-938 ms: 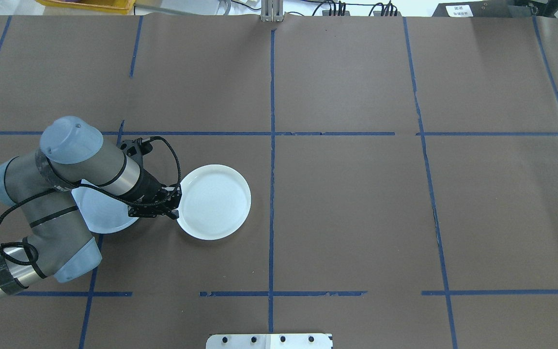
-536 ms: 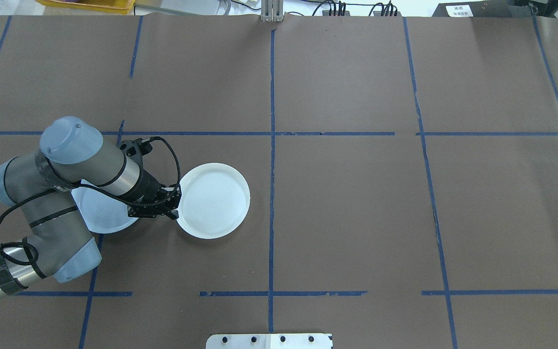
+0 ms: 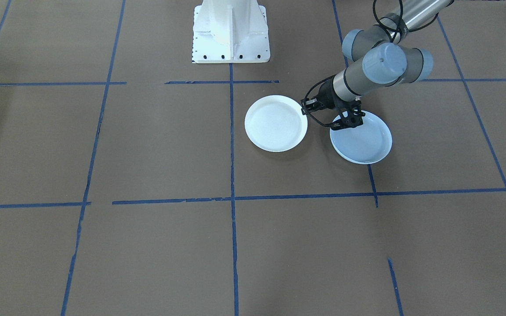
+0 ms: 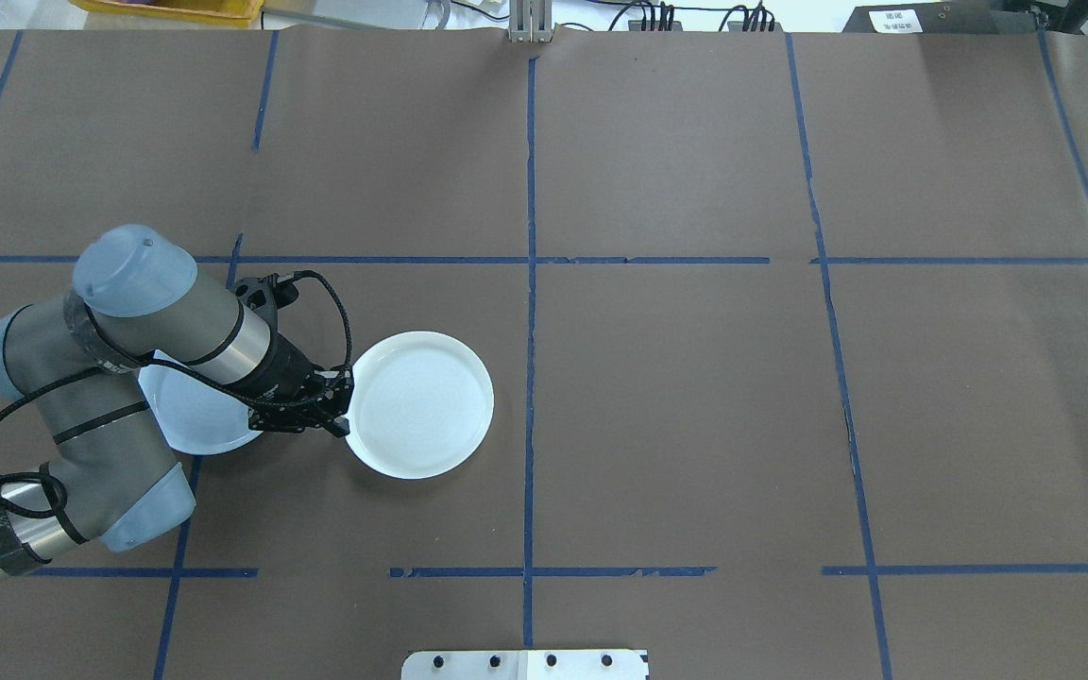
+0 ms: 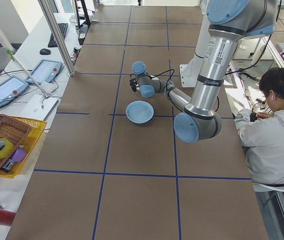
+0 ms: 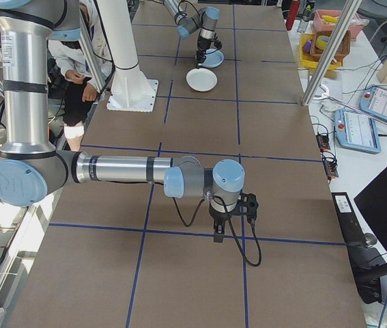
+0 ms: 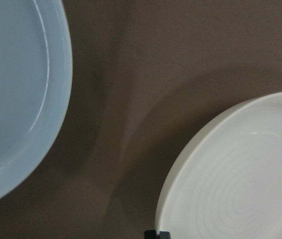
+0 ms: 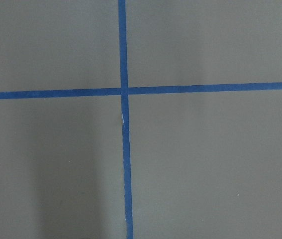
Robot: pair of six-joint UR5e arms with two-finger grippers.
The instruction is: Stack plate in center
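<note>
The smooth pale blue round shallow plate [image 4: 187, 416] is seen flat on the brown paper-covered table [image 4: 695, 397], partly hidden under the left arm's wrist in the overhead view. The left gripper [image 4: 340, 416] is located just beyond that plate's 3 o'clock edge in the overhead view, closed on the rim of the white round plate with faint concentric rings [image 4: 423, 404] at that plate's 9 o'clock side. In the left wrist view the ringed plate's rim [image 7: 220, 169] is met by a dark fingertip [image 7: 156, 234] at the bottom edge, and a strip of bare table is seen between the two plates, so they are recorded as near but apart. The right gripper [image 6: 233, 222] is observed only in the right side view, well apart from both plates, above blue tape lines [image 8: 125, 149]; its opening cannot be told. A seated person [image 5: 274, 135] is noted beside the table.
</note>
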